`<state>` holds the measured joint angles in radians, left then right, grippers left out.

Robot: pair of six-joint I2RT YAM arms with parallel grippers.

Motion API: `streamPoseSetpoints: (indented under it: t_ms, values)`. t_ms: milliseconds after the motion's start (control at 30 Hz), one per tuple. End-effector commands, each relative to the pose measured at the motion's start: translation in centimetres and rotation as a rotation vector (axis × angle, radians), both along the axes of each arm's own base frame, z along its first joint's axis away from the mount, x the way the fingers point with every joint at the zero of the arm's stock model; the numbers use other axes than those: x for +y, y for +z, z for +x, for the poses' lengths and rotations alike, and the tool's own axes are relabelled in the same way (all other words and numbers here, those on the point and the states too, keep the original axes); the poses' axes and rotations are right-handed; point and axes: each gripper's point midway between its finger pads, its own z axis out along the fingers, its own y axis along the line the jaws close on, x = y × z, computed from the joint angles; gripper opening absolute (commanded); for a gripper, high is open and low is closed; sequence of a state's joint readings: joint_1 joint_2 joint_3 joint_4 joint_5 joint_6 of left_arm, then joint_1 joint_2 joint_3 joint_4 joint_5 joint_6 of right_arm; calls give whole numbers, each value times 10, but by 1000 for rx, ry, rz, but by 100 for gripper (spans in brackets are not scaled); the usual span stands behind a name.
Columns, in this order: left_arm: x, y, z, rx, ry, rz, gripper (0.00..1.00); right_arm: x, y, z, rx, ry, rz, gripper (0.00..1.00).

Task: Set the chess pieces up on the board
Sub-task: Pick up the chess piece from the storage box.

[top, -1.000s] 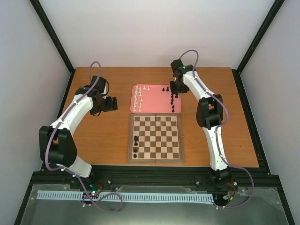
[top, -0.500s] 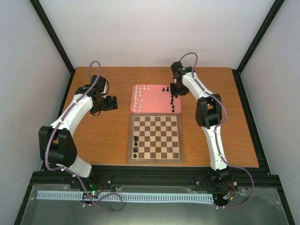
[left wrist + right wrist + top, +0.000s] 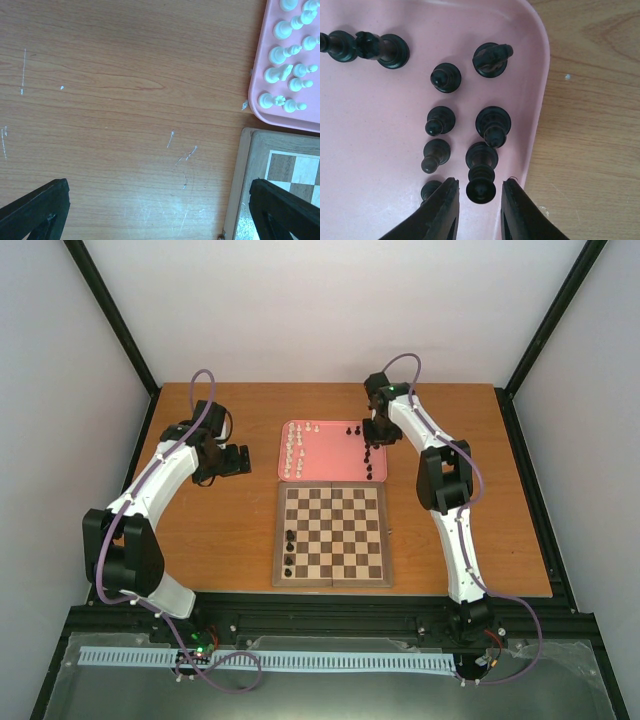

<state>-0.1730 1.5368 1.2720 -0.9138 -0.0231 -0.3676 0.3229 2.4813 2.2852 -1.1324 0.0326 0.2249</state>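
Observation:
My right gripper (image 3: 480, 185) hangs low over the right end of the pink tray (image 3: 370, 125), among several black chess pieces (image 3: 445, 77). Its jaws straddle the head of one tall black piece (image 3: 481, 187), with a small gap on each side, so it is open and touching nothing. From above, that gripper (image 3: 372, 436) sits over the tray's black row (image 3: 370, 462). The board (image 3: 345, 540) lies just in front of the tray with four black pieces (image 3: 290, 552) on its left file. My left gripper (image 3: 159, 184) is wide open and empty over bare table left of the board's corner (image 3: 252, 150).
Cream-white pieces (image 3: 294, 450) stand in rows at the tray's left end and also show in the left wrist view (image 3: 282, 75). The tray's curved right rim (image 3: 542, 90) lies close beside my right finger. Wooden tabletop (image 3: 200, 530) surrounds board and tray; black frame posts stand at the corners.
The right arm has shifted slightly over the tray's right end. The left arm and the pieces on the board have not moved.

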Motion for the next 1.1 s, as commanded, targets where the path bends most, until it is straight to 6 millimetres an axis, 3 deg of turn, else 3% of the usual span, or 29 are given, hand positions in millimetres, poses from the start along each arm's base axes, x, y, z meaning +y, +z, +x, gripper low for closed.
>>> streamPoseSetpoints:
  t_ms: [0,533,1067]
  values:
    - [2,11,8,-31,18,2,100,-4,-15,-3,37,-4,-3,24]
    - [2,13,6,-34,19,2,100,-5,-15,-7,51,-7,-7,6]
    - [1,12,1,-40,13,-10,100,-11,45,-20,-3,1,-3,4]
